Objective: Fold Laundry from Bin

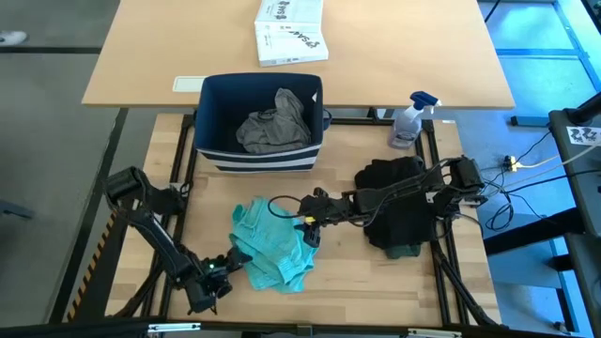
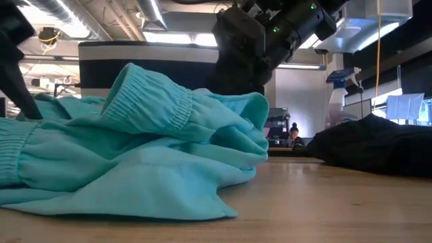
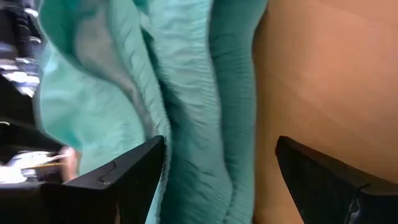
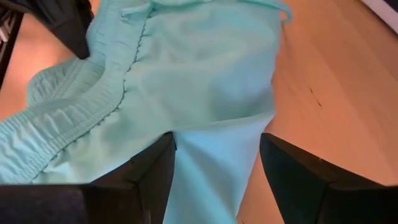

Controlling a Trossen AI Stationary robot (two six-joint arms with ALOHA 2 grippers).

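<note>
Centrally, a teal garment (image 1: pixel 270 242) lies crumpled on the wooden table (image 1: pixel 376 282), both grippers at its edges.
Left gripper (image 1: pixel 218 279), fingers spread, straddles the ribbed near hem; right gripper (image 1: pixel 310 225), fingers apart, hovers over the far side. Grey garment lies in the navy bin (image 1: pixel 258 155); black pile (image 1: pixel 399 207) lies right.

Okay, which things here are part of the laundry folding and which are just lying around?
Job: teal garment, grey garment in the navy bin, black garment pile, left gripper, right gripper.
Lying about: spray bottle, white printed box.
</note>
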